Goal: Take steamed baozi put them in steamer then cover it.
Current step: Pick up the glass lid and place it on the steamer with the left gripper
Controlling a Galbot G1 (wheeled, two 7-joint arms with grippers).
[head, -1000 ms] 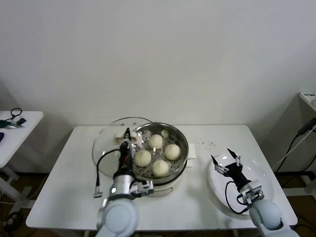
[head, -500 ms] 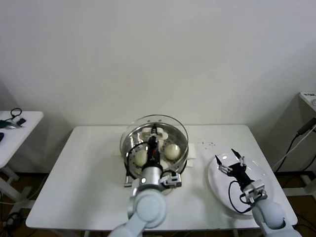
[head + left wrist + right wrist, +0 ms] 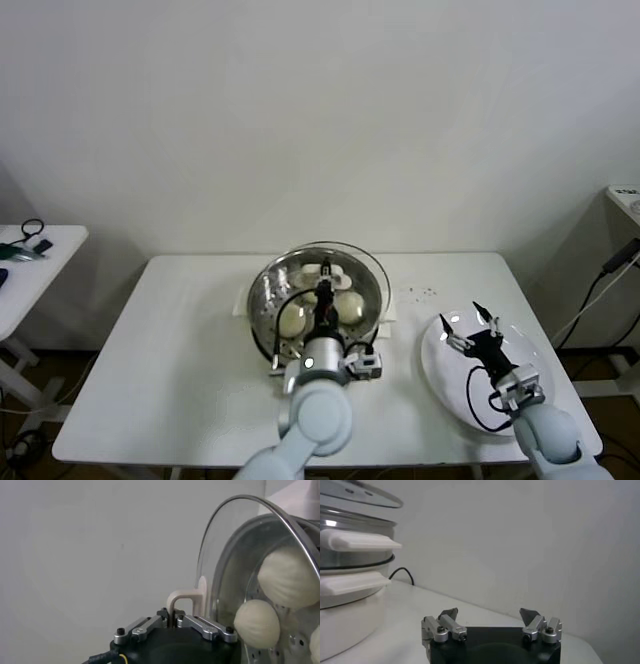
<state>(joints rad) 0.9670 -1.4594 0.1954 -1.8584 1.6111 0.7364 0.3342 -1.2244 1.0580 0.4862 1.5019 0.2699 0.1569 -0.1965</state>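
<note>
The glass lid (image 3: pixel 322 268) has swung from the left side of the steamer (image 3: pixel 322 300) to directly above it, hanging slightly tilted and not yet seated on the rim. The left pincer (image 3: pixel 324 277) is clenched on the lid's cream handle (image 3: pixel 186 597). All the steamed baozi (image 3: pixel 349 306) already lie inside, so only the lowering is left, I reckon. The right pincer (image 3: pixel 469 322) hovers spread wide over the white plate (image 3: pixel 520 350) on the tabletop (image 3: pixel 160 350), hardly moved.

I see a white table (image 3: pixel 170 340), a flat white plate (image 3: pixel 535 350) near its right edge, a side table (image 3: pixel 35 262) at far left, a glass lid (image 3: pixel 235 535)
</note>
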